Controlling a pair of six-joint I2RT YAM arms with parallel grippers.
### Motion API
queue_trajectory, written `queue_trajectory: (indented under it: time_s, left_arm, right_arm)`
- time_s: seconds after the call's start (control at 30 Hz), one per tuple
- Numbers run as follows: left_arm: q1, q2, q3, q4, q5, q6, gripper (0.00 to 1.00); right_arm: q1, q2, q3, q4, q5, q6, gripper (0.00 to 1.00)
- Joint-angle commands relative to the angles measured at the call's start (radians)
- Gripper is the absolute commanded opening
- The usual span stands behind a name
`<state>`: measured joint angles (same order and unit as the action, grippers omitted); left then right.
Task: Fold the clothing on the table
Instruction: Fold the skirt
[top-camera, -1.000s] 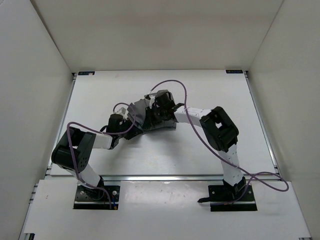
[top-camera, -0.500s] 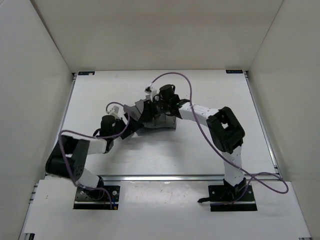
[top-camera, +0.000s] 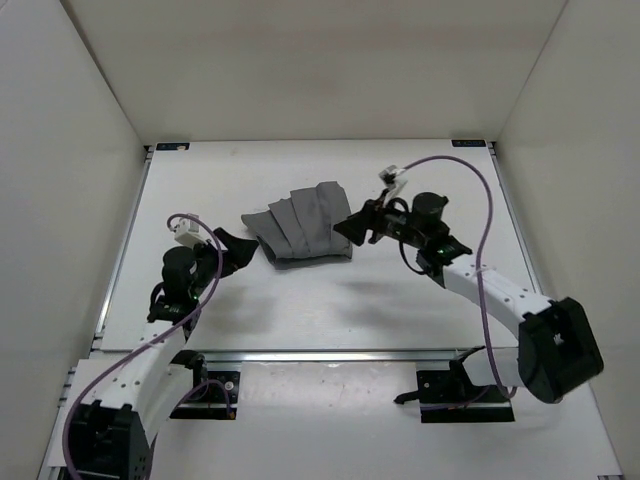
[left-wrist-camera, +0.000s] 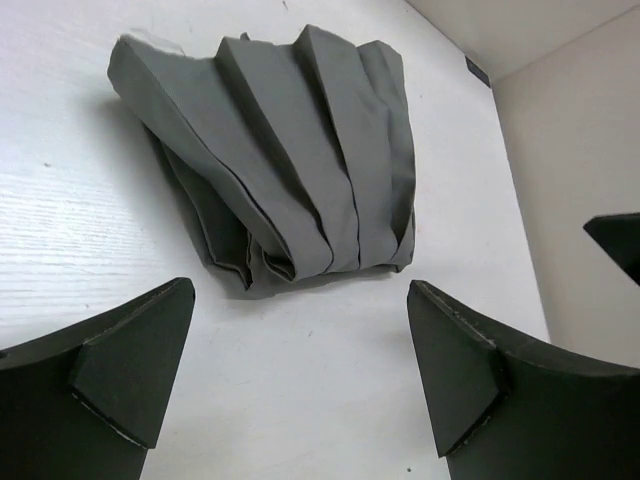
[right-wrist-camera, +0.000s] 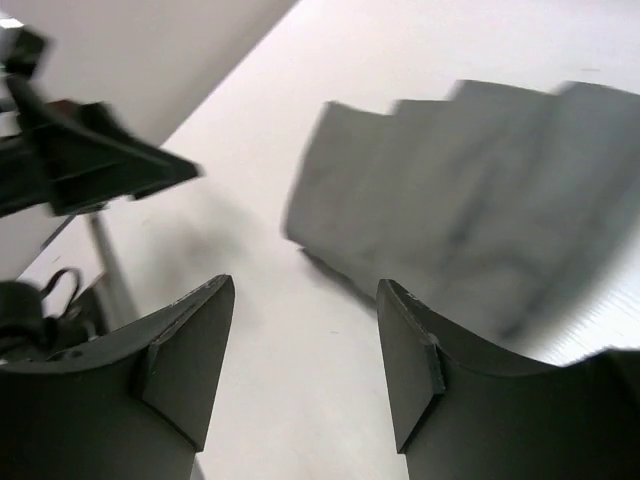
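We see the clothing (top-camera: 302, 223) lying as a folded, pleated bundle near the middle of the table (top-camera: 420, 300), a little toward 12 o'clock. Our left gripper (top-camera: 243, 252) sits just beside its 8 o'clock corner, jaws wide apart and empty. Our right gripper (top-camera: 346, 228) is at its 3 o'clock edge, jaws apart, holding nothing.

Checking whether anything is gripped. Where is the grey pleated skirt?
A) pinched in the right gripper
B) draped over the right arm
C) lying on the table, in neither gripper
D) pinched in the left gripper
C: the pleated skirt lies folded on the table, and the left gripper and right gripper both stand open, holding nothing.
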<state>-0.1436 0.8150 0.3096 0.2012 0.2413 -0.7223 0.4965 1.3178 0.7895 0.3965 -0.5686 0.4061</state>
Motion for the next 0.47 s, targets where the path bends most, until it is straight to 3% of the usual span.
queue_trajectory:
  time_s: [0.0,0.13,0.23,0.43]
  left_arm:
    - [0.001,-0.062,0.095,-0.157,0.001,0.133,0.99]
    - [-0.024,0.061,0.241,-0.296,0.055,0.218,0.99]
    - [-0.03,0.241,0.347,-0.431,0.079,0.276,0.98]
    - [-0.079,0.335,0.405,-0.559,0.033,0.351,0.99]
  right_arm:
    - [-0.065,-0.121,-0.058,0.032,0.11,-0.019,0.56]
    - [-0.156,-0.254,-0.145,0.004,0.125,-0.02,0.59]
    - [-0.214,-0.307,-0.167,-0.031,0.102,-0.026,0.6]
    - [-0.27,-0.356,-0.199,-0.042,0.073,-0.03,0.6]
